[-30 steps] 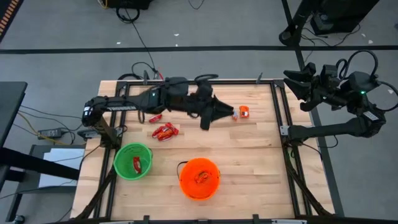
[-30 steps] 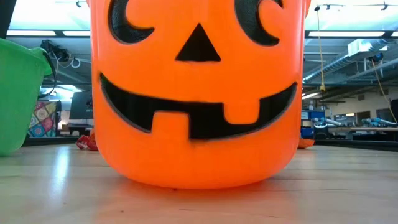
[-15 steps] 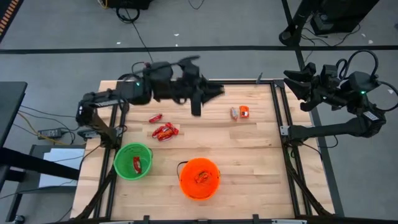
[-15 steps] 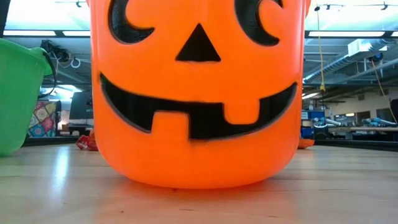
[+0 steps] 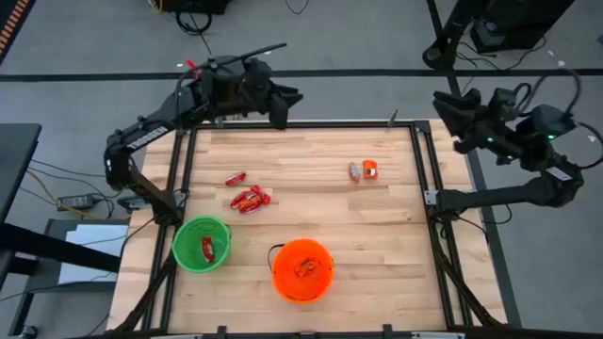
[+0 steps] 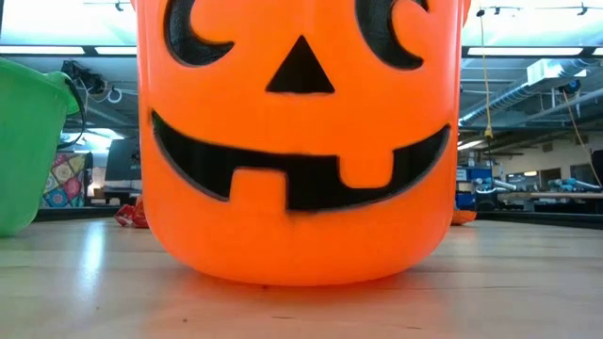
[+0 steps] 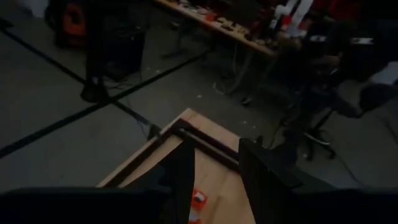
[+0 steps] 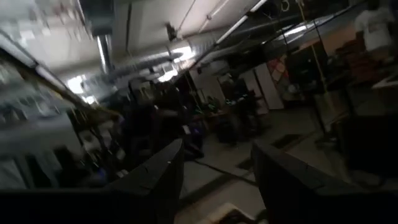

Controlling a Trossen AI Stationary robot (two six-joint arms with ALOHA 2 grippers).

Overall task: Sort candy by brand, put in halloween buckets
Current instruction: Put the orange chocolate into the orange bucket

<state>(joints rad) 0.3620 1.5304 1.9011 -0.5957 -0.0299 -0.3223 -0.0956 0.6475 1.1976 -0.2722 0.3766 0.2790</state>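
Note:
Red candy (image 5: pixel 248 198) lies loose left of the table's middle, and two orange-and-white pieces (image 5: pixel 364 170) lie farther right. The green bucket (image 5: pixel 201 243) stands near the front left with a red piece inside. The orange bucket (image 5: pixel 302 268) stands beside it and fills the low view (image 6: pixel 301 141). My left gripper (image 5: pixel 285 104) hangs high over the table's far edge, open with nothing between its fingers (image 7: pixel 214 149). My right gripper (image 5: pixel 445 113) waits beyond the table's right edge, open (image 8: pixel 217 155).
A dark metal frame (image 5: pixel 415 160) runs round the wooden table top. Bare wood lies between the candy groups and to the right of the orange bucket. Cables trail on the floor beyond the far edge.
My left gripper has moved from high above the table just left of the orange-and-white candy and swung toward the table's far left, tipping up from pointing down to nearly level. It carries nothing, and the candy lies where it was.

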